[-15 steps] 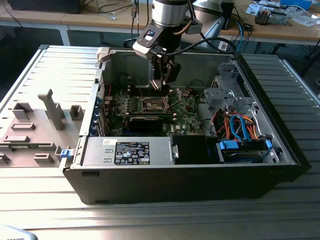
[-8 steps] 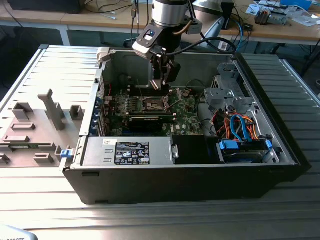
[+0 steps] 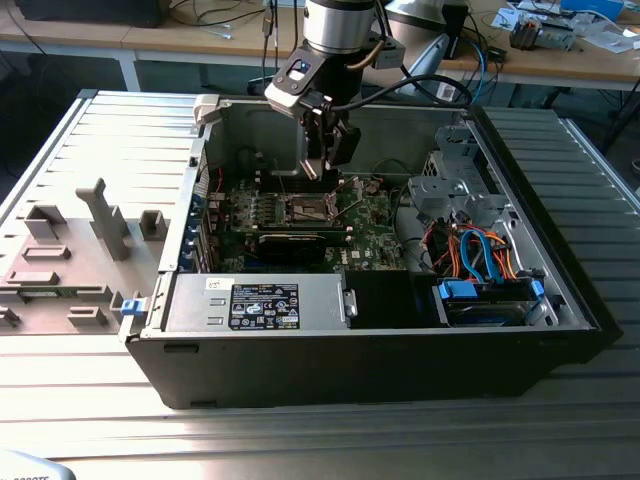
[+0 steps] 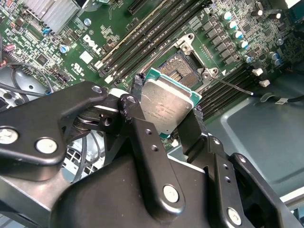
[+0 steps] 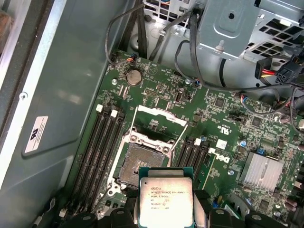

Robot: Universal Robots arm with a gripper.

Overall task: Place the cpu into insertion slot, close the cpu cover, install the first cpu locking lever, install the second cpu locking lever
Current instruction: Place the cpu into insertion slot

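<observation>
My gripper [image 4: 167,102] is shut on the cpu [image 4: 166,108], a grey-silver square chip with a green rim, one black finger [image 4: 137,84] on each of two opposite edges. In the first wrist view the cpu [image 5: 165,194] hangs above the motherboard, just off the open insertion slot [image 5: 141,164], whose contact field lies bare. The cpu cover [image 5: 159,118], a silver frame, stands swung up at the slot's far side, and a thin wire lever [image 5: 179,138] sticks up beside it. In the exterior view the gripper [image 3: 328,160] hovers over the slot [image 3: 310,208] inside the open case.
Black memory slots [image 5: 102,147] run along both sides of the socket. A finned heat sink [image 5: 263,171], a metal drive cage [image 5: 237,23] and loose cables [image 5: 190,52] lie nearby. The case walls [image 3: 205,150] ring the board. A grey fixture tray [image 3: 70,250] sits at the exterior view's left.
</observation>
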